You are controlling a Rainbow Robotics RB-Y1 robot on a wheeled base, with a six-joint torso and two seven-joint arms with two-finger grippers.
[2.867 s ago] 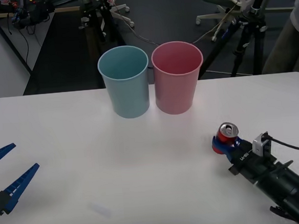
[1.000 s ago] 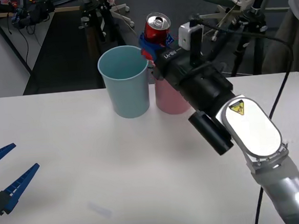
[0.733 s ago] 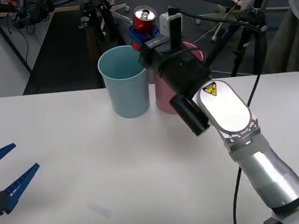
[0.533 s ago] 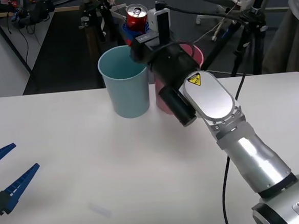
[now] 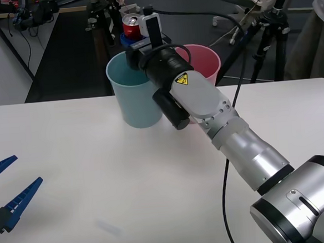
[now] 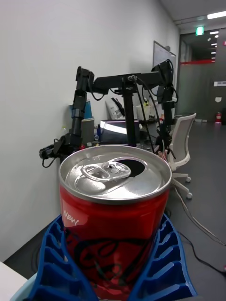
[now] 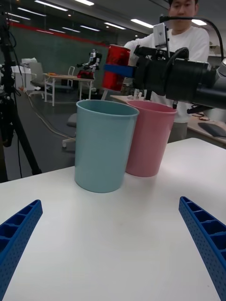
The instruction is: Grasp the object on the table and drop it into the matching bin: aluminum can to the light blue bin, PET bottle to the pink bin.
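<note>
My right gripper (image 5: 131, 39) is shut on the red aluminum can (image 5: 131, 26), holding it upright in the air just above the rim of the light blue bin (image 5: 136, 95). Up close, the can (image 6: 113, 216) shows its silver pull-tab top, with the blue fingers (image 6: 165, 268) clasping both sides. The pink bin (image 5: 202, 60) stands right beside the blue one, partly hidden behind my right arm. The left wrist view has the can (image 7: 117, 67) hovering over the light blue bin (image 7: 104, 143) with the pink bin (image 7: 149, 138) next to it. My left gripper (image 5: 8, 190) rests open at the table's near left.
The white table (image 5: 88, 182) stretches wide in front of the bins. Behind it are tripods (image 5: 269, 30), cables and an office chair on the dark floor. A person in a white shirt (image 7: 186, 47) stands beyond the table.
My right arm lifted the can off the table's right side and swung it leftward, past the pink bin, until it hangs over the light blue bin. The left arm stayed still.
</note>
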